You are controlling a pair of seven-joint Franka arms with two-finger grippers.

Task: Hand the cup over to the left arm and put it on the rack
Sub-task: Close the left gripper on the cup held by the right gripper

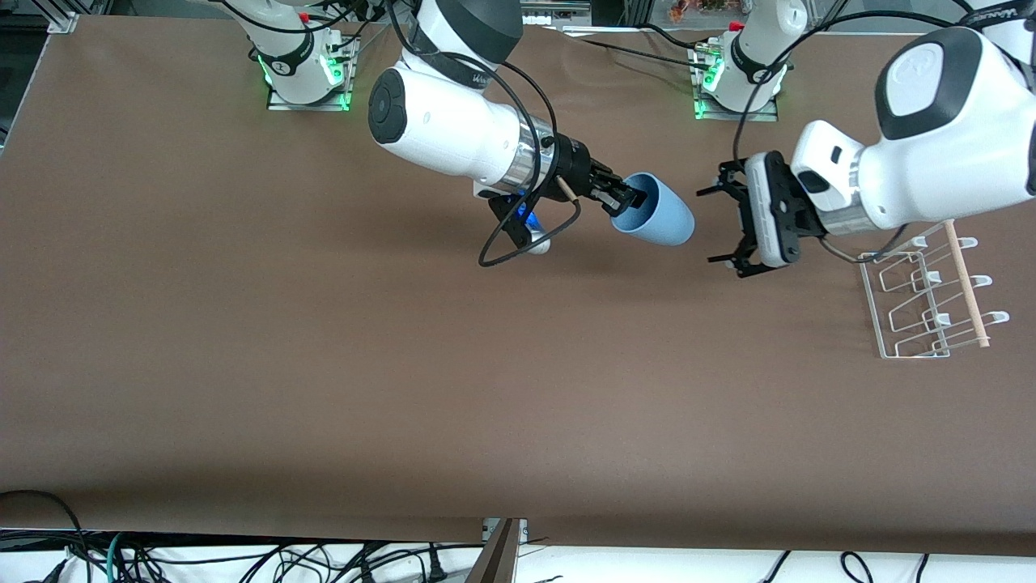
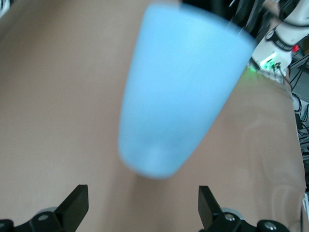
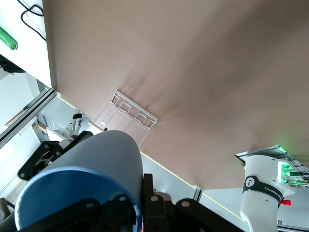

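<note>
Nearest the front camera, the rack [image 1: 931,295] waits. Above mid-table, the right gripper [image 1: 627,198] pinches the cup [image 1: 660,214] by its rim; the left gripper [image 1: 732,227], spread wide, should centre around the cup's base before closing.

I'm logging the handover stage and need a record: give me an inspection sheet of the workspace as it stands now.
Surface: brown table, bare apart from the rack.
Job's things: light-blue cup held in the air on its side, base toward the left arm; white wire rack with a wooden rod, at the left arm's end of the table.
Clutter: nothing seen.
Grippers: right tool shut on the cup's rim, one finger inside; left tool open, facing the cup's base, apart from it.
Cables: black loop hanging under the right wrist; more cords under the table's near edge.
Surroundings: green-lit arm bases along the table's top edge.
</note>
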